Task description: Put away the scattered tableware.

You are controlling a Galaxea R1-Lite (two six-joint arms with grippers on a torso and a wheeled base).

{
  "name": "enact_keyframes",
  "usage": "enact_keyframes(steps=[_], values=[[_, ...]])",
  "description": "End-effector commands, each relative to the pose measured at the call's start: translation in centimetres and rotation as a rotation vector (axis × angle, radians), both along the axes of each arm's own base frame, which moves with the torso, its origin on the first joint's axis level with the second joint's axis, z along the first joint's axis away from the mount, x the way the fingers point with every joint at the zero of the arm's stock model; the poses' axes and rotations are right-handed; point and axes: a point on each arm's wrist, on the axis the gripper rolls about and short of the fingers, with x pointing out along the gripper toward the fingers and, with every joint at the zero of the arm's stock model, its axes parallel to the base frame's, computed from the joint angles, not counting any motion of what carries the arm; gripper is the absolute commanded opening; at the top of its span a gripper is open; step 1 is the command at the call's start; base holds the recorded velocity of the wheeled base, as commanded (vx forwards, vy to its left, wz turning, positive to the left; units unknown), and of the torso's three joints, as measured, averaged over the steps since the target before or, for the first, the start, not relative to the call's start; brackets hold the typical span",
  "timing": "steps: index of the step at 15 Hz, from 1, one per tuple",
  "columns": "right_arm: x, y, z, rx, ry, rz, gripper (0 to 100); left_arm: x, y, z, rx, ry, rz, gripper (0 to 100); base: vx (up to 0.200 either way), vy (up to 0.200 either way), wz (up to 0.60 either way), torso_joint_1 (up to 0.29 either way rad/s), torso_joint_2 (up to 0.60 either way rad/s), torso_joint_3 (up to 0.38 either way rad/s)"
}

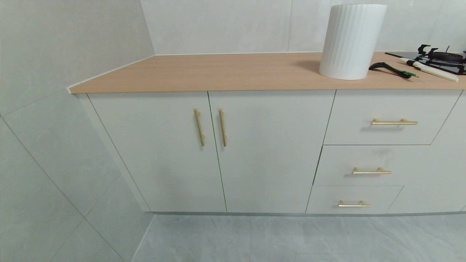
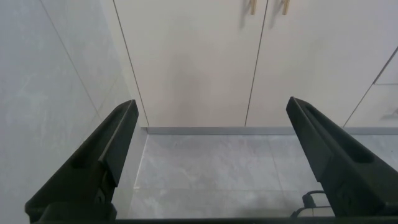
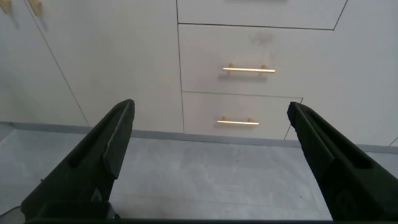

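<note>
The left pincer (image 2: 211,106) is held wide open, its two dark fingers (image 2: 106,155) well apart with nothing between them, low over the grey tiled floor (image 2: 211,174). Straight ahead of it the pair of pale cabinet doors (image 2: 199,62) is seen, shut, with the lower ends of their two gold handles (image 2: 252,6) just above. The right pincer (image 3: 211,106) is likewise spread wide and empty, also low over the floor, and the stack of drawers (image 3: 249,56) is faced by it; the middle drawer handle (image 3: 249,70) and the bottom drawer handle (image 3: 237,122) lie directly ahead, between its fingers. All drawers and doors are closed. The tableware is found well above both pincers, on the wooden worktop (image 1: 218,72), over the drawers that the right pincer faces and well apart from the left pincer. There a black utensil (image 1: 391,69) is laid just beside a tall white ribbed container (image 1: 351,40), which stands upright. A knife (image 1: 431,70) with a white blade is laid farther to that side, near the utensil, partly against the black stove (image 1: 442,58). Neither piece is touched by a pincer.
</note>
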Motion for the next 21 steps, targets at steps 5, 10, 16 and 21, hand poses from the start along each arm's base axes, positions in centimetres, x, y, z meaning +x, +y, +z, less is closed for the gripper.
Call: enact_keyframes(steps=[5, 10, 16, 21], values=[[0.03, -0.01, -0.03, 0.008, 0.004, -0.005, 100, 0.00, 0.00, -0.01, -0.002, 0.001, 0.000, 100, 0.200, 0.000, 0.00, 0.009, 0.00, 0.000], [0.02, -0.01, 0.01, 0.008, 0.002, -0.005, 100, 0.00, 0.00, -0.01, -0.003, 0.001, 0.000, 100, 0.040, 0.000, 0.00, 0.001, 0.00, 0.001], [0.02, -0.01, 0.01, 0.008, 0.002, -0.005, 100, 0.00, 0.00, -0.01, 0.000, 0.001, 0.000, 100, 0.000, -0.067, 0.00, 0.000, 0.00, -0.001], [0.02, -0.01, 0.01, 0.008, 0.002, -0.005, 100, 0.00, 0.00, -0.01, 0.000, 0.001, 0.000, 100, 0.000, -0.200, 0.00, 0.000, 0.00, 0.001]])
